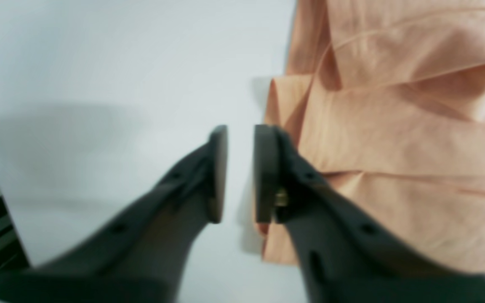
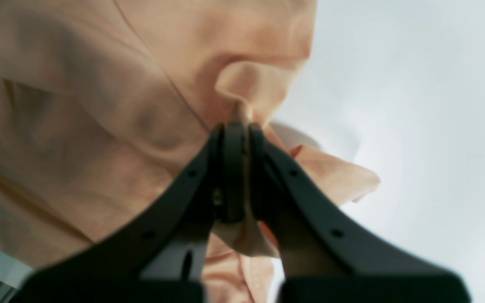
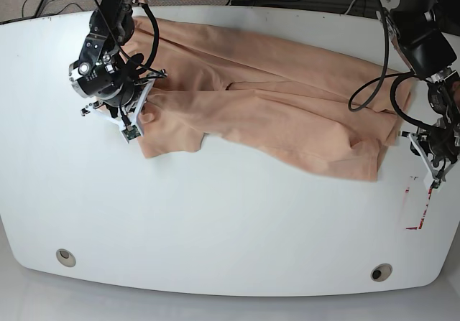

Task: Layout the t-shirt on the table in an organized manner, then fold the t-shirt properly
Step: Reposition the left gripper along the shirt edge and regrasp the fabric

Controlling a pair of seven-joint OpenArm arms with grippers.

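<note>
The right hand pinches a fold of the t-shirt near the worktop far-left corner. The left hand, slightly parted and apparently empty (blurred view), sits just beside the shirt's right-edge end; the garment runs left-right between them.

I see the t-shirt as a plain pale peach, salmon-pink in its folds, with darker tan shading in the creases; no print shows on the visible side. The table is glossy white, with two round grey grommets near its front edge and short red tape marks on one side. I read both the left gripper and the right gripper as matte black.
</note>
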